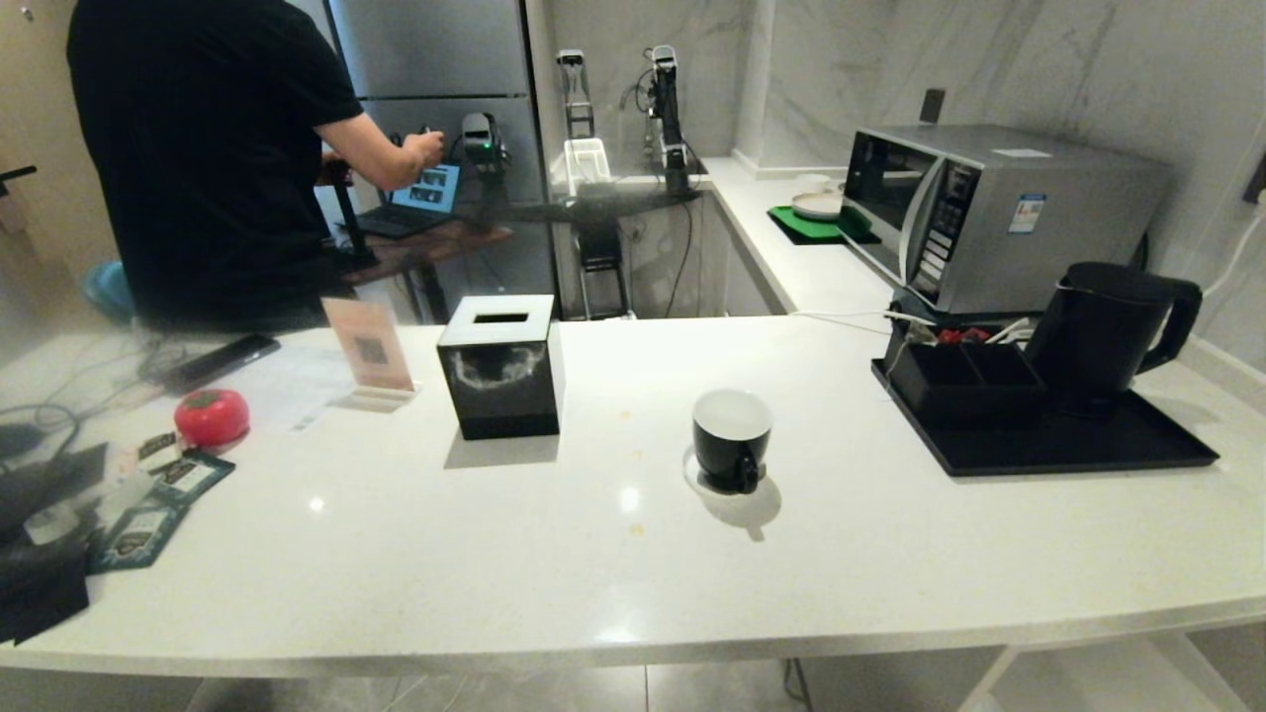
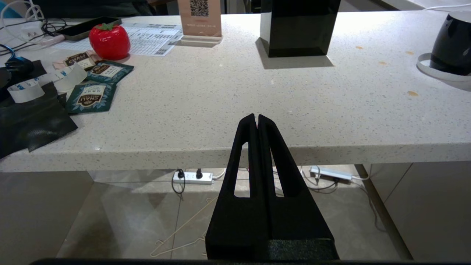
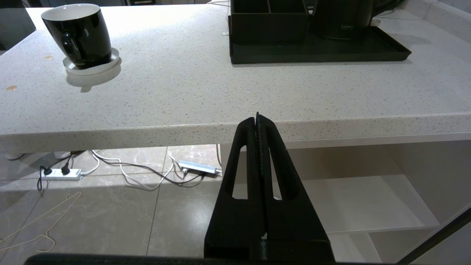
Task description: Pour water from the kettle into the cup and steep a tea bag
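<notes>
The black kettle stands on a black tray at the right of the white counter; its base shows in the right wrist view. The black cup with a white inside sits on a white coaster mid-counter, handle toward me, also seen as the cup and cup. Tea bags in teal packets lie at the left; no water shows. My left gripper and right gripper are both shut and empty, held above and in front of the counter's front edge. Neither arm appears in the head view.
A black cube tissue box, a QR sign, a red tomato-shaped object, teal packets and cables lie left. An organizer box shares the tray. Microwave behind. A person stands beyond the counter.
</notes>
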Controlling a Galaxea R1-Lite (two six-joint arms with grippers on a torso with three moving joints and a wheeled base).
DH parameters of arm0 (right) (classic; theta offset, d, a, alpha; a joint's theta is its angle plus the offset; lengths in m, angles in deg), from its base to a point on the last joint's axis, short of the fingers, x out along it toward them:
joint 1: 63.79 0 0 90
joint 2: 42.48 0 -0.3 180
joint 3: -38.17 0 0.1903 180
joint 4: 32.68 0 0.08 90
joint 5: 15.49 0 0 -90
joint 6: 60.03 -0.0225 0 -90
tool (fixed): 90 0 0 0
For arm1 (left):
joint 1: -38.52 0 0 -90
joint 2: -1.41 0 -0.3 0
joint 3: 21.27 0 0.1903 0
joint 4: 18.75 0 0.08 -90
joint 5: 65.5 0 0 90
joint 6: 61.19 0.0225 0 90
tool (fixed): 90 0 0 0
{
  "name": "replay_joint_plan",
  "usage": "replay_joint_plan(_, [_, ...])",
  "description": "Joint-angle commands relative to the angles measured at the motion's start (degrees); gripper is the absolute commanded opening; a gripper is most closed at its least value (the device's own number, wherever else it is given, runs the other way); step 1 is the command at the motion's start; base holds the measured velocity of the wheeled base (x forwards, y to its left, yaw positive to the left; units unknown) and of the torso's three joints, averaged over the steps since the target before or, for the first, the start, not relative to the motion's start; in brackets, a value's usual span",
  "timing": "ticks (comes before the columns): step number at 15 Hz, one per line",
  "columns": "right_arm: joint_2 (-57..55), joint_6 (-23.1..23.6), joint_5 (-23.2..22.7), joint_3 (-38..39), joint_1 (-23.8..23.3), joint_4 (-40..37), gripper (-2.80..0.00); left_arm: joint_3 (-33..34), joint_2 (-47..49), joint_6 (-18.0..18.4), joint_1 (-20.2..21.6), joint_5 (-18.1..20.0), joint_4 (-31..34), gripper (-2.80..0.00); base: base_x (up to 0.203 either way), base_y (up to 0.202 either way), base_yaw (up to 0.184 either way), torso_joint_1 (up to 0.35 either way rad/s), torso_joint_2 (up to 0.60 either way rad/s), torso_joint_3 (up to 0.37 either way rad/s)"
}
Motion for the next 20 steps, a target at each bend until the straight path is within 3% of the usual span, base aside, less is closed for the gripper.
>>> replay_joint_plan(1, [-0.09, 0.00, -0.02, 0.00, 0.01, 0.00, -2.80, 0.00, 0.09, -0.03, 0.01, -0.03, -0.02, -2.80, 0.000, 0.000, 0.000, 0.000, 0.00, 0.000])
replay_joint_plan(17, [0.00, 0.00, -0.02, 0.00, 0.01, 0.00, -2.80, 0.00, 0.09, -0.03, 0.01, -0.03, -0.02, -2.80, 0.000, 0.000, 0.000, 0.000, 0.00, 0.000])
replay_joint_plan(20, [-0.09, 0.00, -0.02, 0.00, 0.01, 0.00, -2.80, 0.00, 0.09, -0.03, 0.01, 0.02, -0.02, -2.80, -0.003, -0.138, 0.003, 0.002, 0.00, 0.002])
